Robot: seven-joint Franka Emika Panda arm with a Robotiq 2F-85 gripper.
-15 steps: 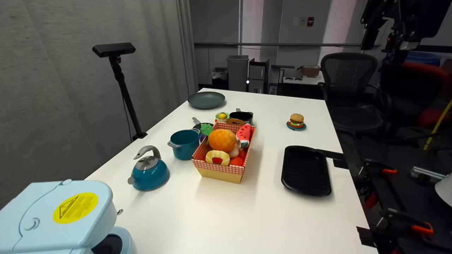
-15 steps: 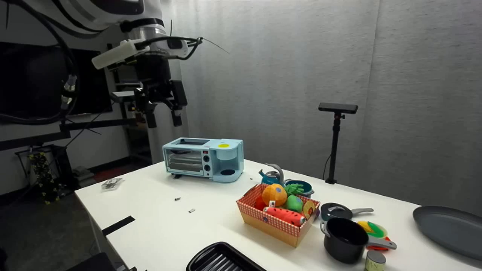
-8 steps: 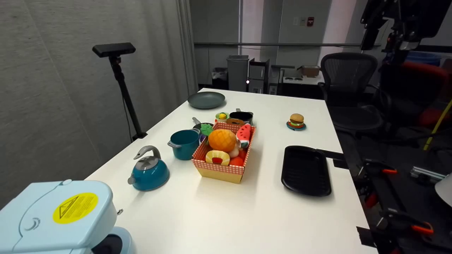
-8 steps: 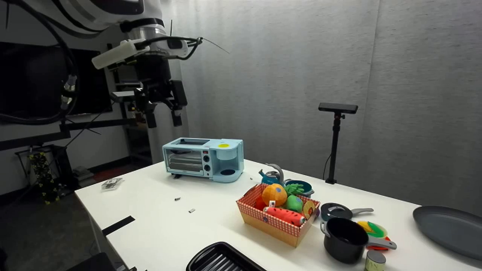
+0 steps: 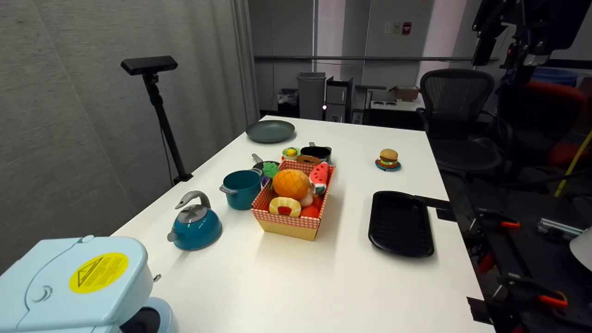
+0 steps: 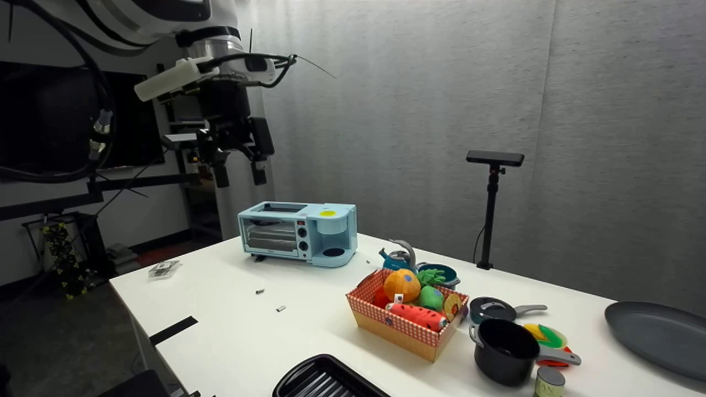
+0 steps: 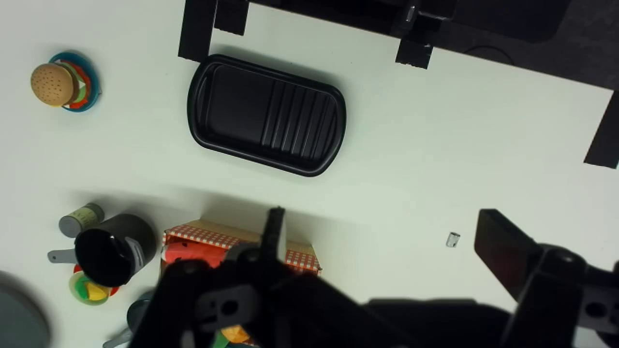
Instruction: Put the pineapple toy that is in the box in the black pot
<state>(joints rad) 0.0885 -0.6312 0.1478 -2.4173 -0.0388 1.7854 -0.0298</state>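
Around the box [image 6: 394, 333]: teal pot [image 5: 243, 199] just beside one long side, kettle [image 5: 196, 231] near that. Black pot [image 6: 499, 364] near one end, can [image 6: 550, 383] just beside it, dark long-handled pan [image 6: 491, 311] behind in an exterior view. Black tray [image 5: 400, 222] sits apart on the opposite side from the teal pot; burger [image 7: 53, 84] on its teal plate [image 7: 93, 87] farther along the table [image 6: 248, 331].

In the way: watermelon slice [image 6: 416, 316], green round toy [image 6: 431, 299], yellow ring slice [image 5: 279, 203], red round toy [image 5: 310, 212], all packed close to the pineapple toy [image 5: 291, 184]. Can't tell which touch it.

Containers: box upright, filled with toy food. Pineapple toy is in it, orange body rising above the rim, leaves at the teal pot side. Black pot upright, mouth up.

Gripper [image 6: 240, 175] is high, well apart from the box, fingers spread wide, holding nothing. One finger hides part of the box in the wrist view.
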